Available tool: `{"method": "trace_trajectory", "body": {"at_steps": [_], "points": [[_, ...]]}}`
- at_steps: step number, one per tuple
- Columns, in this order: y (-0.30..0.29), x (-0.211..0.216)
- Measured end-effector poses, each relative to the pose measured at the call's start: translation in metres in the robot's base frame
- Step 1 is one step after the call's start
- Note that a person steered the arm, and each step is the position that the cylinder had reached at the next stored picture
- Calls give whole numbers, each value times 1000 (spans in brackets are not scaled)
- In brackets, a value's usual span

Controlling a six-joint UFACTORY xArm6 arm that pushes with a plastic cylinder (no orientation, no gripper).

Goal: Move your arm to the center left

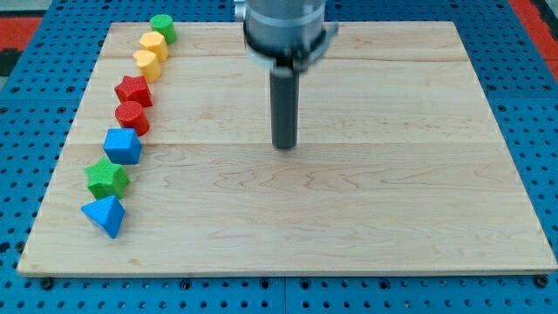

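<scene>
So on my feed the blocks are all lined up in a curved column way off to the view's left of my tip, none of them anywhere near it. Furthest left and lowest is the blue pyramid-ish block [105, 215], with the green star block [106, 178] touching it just above. Next up is the blue cube-ish block [122, 146], then the red cylinder [132, 117] and the red star block [133, 91] right against each other. Above those sit two yellow blocks, the lower yellow block [147, 64] and the upper yellow block [154, 44], shapes a bit hard to call, and the green cylinder [162, 28] tops off the line near the bench's far edge.

The wooden bench [392, 209] is sitting on a blue pegboard [532, 105].

Moving right, my tip [284, 146] is down on the bench roughly mid-board, a bit toward the view's top, with the rod hanging straight from the grey arm housing [284, 30]. The center-left spot is to the view's left of the tip, about level with the blue cube-ish block. No jaws on this rig, just the rod, so nothing to call apart or together.
</scene>
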State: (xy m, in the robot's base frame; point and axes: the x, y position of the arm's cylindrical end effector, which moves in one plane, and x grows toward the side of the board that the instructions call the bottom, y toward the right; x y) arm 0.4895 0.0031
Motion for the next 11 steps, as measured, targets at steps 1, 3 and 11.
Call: {"method": "trace_trajectory", "body": {"at_steps": [1, 3, 11], "points": [[-20, 92], [-233, 128], [-308, -81]]}}
